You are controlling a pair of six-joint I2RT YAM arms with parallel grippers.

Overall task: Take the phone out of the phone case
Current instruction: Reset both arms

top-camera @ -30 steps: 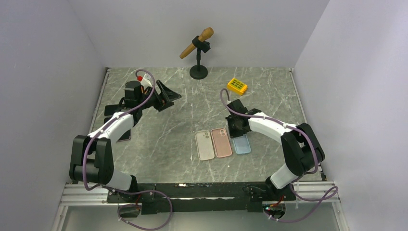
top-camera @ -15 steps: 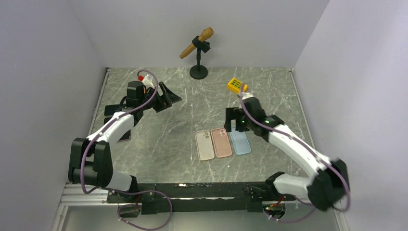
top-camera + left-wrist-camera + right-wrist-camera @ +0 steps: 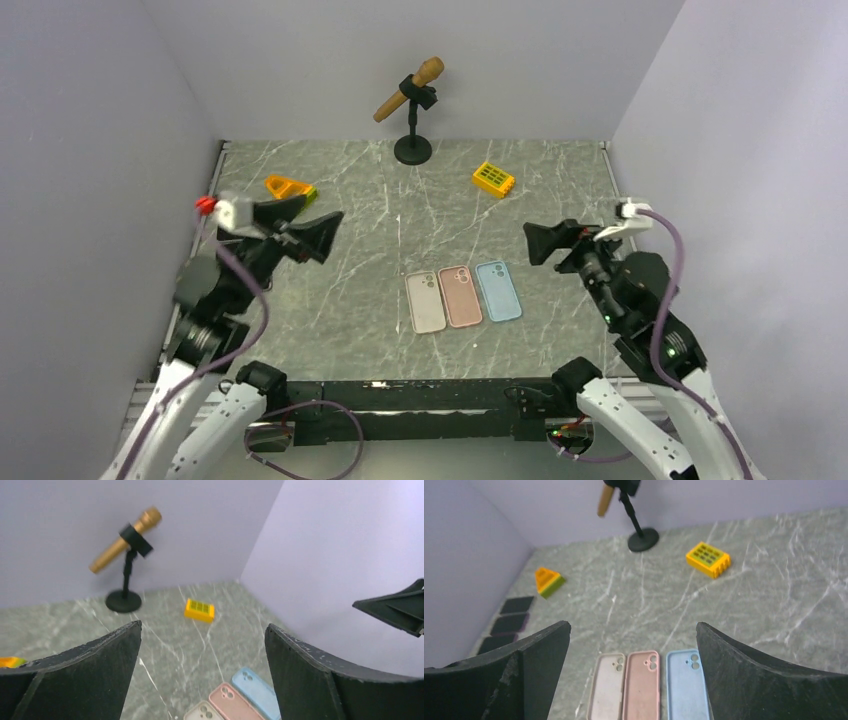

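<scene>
**Inspector:** Grippers?

**Assistant:** The left gripper [image 3: 306, 229] and the right gripper [image 3: 553, 243] are both held above the table [image 3: 370, 200], jaws spread wide, nothing between them.

**Inspector:** Cases?

**Assistant:** One row toward six o'clock of the table's centre: cream case [image 3: 425, 301], pink case [image 3: 460, 296], blue case [image 3: 498, 290]. They lie side by side, camera cut-outs toward twelve. Cannot tell whether any holds a phone.

**Inspector:** Differences between views?

**Assistant:** Only the right wrist view shows three dark slabs [image 3: 510, 624], phone-shaped, along the nine o'clock edge. Only the right wrist view cuts the microphone [image 3: 125, 540] off.
</scene>
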